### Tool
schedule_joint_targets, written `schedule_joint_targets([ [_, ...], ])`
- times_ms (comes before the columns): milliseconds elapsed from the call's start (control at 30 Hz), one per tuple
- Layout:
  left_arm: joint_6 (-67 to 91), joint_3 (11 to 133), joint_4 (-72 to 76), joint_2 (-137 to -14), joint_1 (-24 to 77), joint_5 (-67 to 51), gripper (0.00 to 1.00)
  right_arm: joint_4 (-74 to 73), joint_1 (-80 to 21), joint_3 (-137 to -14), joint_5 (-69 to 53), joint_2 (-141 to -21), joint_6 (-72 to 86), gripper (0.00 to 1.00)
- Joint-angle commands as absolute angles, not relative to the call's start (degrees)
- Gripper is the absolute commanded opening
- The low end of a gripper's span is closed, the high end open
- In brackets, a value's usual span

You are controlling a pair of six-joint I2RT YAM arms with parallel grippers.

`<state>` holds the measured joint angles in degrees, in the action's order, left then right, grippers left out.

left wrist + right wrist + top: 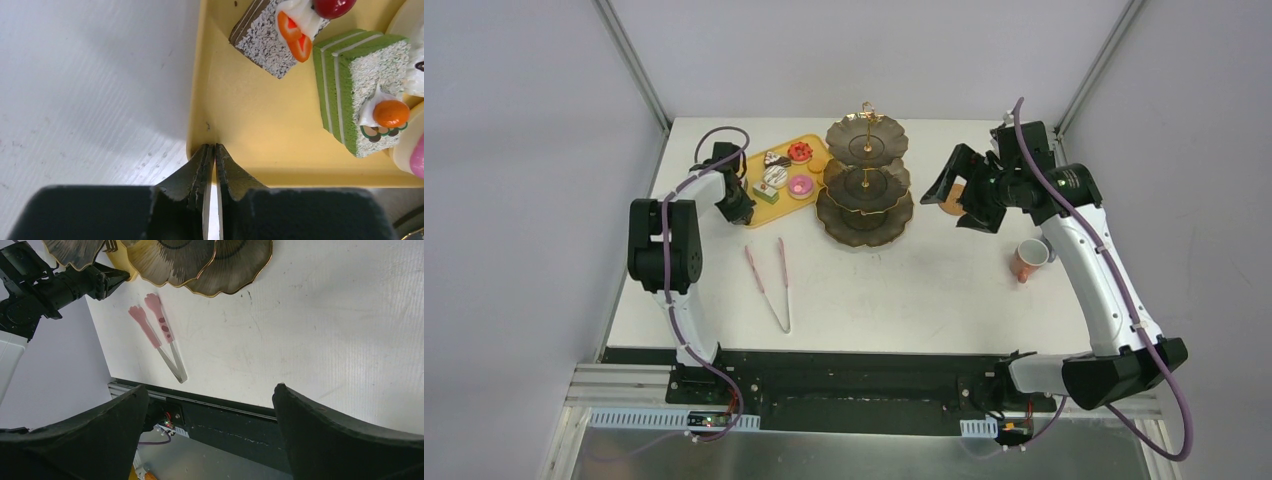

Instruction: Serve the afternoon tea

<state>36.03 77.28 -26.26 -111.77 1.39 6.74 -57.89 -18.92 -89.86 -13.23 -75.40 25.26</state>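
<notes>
The left gripper (215, 150) has its fingers (192, 172) pressed together, with the tips at the outer rim of the yellow tray (235, 125) near one corner. Whether they pinch the rim cannot be told. The small cakes (786, 170) lie on this tray. Closest to the fingers are a speckled dark slice (260, 42) topped with strawberry and a cherry, and beside it a green layered slice (350, 85) with an orange ball on cream. The tray sits at the back left of the white counter (924, 290), just left of the dark three-tier stand (865, 185) with its gold rod. The right gripper (210, 387) hangs over the counter to the right of the stand, its fingers (100, 437) spread wide and gripping nothing. Beneath it, an orange-brown coaster (951, 206) shows in part. The pinkish cup (1027, 262) stands nearer and further right, with the blue-grey cup (1050, 250) just beside it, partly hidden by the arm. Pink-tipped tongs (769, 285) lie in a V on the counter in front of the tray.
</notes>
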Motion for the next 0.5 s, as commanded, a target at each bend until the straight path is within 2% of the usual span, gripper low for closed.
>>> schedule_joint_targets([
  [0,36.7,72.0,-32.4,-109.3,-0.5,10.8,0.10,-57.9,-18.4,-90.5,-14.9,-73.8,22.6,0.99],
  [467,33.1,71.4,-34.5,-105.4,-4.2,9.6,0.12,-55.3,-17.8,-88.7,-16.9,-72.9,23.2,0.99],
])
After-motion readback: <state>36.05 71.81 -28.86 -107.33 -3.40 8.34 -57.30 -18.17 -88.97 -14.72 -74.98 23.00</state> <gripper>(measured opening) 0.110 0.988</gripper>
